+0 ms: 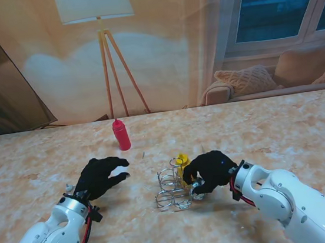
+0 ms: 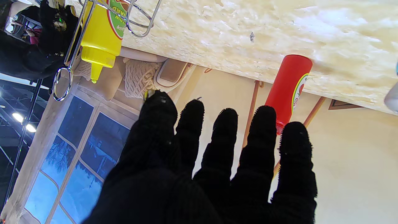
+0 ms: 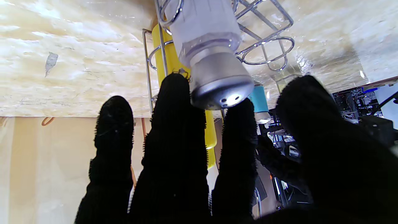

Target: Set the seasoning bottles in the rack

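The right hand (image 3: 199, 161) pinches the clear glass shaker with a silver metal cap (image 3: 214, 65), seated in the wire rack (image 1: 172, 190) at centre; rigid, smooth, probably slippery: grip the body; the left hand (image 2: 211, 168) is spread, empty.

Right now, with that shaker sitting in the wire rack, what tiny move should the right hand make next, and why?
Probably spread the fingers and lift the right hand away. The shaker already sits inside a ring of the rack, next to the yellow bottle, so it likely needs no more holding. The red bottle still stands out on the table.
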Controlling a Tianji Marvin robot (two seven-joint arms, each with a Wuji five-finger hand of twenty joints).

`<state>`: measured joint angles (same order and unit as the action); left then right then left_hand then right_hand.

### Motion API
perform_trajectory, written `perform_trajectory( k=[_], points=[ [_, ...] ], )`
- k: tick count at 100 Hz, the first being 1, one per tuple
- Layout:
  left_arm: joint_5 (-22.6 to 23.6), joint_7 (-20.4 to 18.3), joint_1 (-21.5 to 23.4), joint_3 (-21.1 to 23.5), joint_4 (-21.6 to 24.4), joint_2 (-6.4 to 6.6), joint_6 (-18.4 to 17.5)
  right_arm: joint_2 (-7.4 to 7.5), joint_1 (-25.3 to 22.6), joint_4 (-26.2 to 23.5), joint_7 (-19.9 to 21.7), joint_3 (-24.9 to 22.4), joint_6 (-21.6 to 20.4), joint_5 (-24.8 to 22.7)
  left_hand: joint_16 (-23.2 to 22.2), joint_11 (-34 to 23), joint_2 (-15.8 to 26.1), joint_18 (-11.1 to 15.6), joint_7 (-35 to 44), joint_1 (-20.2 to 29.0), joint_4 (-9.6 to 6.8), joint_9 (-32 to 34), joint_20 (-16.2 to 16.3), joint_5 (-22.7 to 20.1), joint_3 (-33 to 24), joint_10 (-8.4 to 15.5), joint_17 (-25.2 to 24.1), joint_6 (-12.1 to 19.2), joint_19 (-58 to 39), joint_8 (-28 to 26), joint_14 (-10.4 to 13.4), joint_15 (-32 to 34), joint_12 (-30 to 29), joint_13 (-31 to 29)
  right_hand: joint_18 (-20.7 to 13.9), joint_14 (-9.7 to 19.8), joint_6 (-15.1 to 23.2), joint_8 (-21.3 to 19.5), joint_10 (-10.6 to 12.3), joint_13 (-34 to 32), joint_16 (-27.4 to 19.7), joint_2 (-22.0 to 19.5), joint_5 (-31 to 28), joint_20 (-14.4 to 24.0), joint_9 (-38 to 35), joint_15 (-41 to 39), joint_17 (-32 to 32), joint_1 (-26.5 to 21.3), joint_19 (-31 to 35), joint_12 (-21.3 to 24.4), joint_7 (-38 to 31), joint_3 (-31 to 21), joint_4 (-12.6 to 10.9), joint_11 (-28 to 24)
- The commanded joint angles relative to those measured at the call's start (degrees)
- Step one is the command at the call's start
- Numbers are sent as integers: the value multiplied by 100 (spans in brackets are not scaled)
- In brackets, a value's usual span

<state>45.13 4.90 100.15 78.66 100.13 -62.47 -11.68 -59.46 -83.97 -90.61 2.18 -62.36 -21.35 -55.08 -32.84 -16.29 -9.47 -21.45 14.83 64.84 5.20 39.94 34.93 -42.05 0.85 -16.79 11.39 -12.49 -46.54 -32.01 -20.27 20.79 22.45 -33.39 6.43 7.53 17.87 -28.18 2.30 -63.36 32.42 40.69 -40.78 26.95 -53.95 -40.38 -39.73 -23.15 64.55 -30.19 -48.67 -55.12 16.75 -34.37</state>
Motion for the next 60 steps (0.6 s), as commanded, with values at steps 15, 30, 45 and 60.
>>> perform_trajectory(
  k=[15, 30, 45, 60],
  points=[
    [7, -95, 10, 11, 13, 1, -31, -17, -209, -222, -24, -227, -90, -56, -124, 28, -82, -70, 93, -36, -166, 44, 126, -124, -55, -7, -80, 72, 58, -65, -49, -110, 40, 146, 57, 8, -64, -122, -66, 11, -40, -89, 59, -63, 163, 12, 42, 73, 3, 69, 74, 73, -214, 25],
    [10, -94, 4, 11, 2, 2, -36, -28, -320, -347, -119, -445, -121, -126, -123, 32, -82, -71, 93, -35, -166, 38, 128, -121, -57, -12, -83, 69, 59, -63, -52, -112, 38, 150, 60, 14, -23, -166, -48, 15, -32, -96, 45, -68, 142, -1, 57, 9, -2, 42, 34, 117, -155, -10],
    [9, -94, -7, 5, -10, 1, -30, -41, -432, -452, -135, -642, -100, -104, -123, 32, -80, -77, 92, -43, -165, 39, 127, -123, -55, -15, -88, 69, 64, -61, -54, -112, 38, 153, 56, 82, 90, -235, 77, -35, 56, -63, -21, -62, -4, -164, 37, -150, 25, -191, -249, 200, -27, -344],
    [5, -101, -11, -2, -20, 3, -29, -42, -516, -535, -103, -860, -65, -131, -124, 34, -76, -75, 92, -45, -165, 38, 128, -127, -55, -17, -83, 62, 63, -60, -53, -109, 38, 147, 68, 79, 193, -12, 92, -32, 75, -345, 53, -60, -69, -198, 44, -424, 41, -248, -523, 542, -31, -347]
  ],
)
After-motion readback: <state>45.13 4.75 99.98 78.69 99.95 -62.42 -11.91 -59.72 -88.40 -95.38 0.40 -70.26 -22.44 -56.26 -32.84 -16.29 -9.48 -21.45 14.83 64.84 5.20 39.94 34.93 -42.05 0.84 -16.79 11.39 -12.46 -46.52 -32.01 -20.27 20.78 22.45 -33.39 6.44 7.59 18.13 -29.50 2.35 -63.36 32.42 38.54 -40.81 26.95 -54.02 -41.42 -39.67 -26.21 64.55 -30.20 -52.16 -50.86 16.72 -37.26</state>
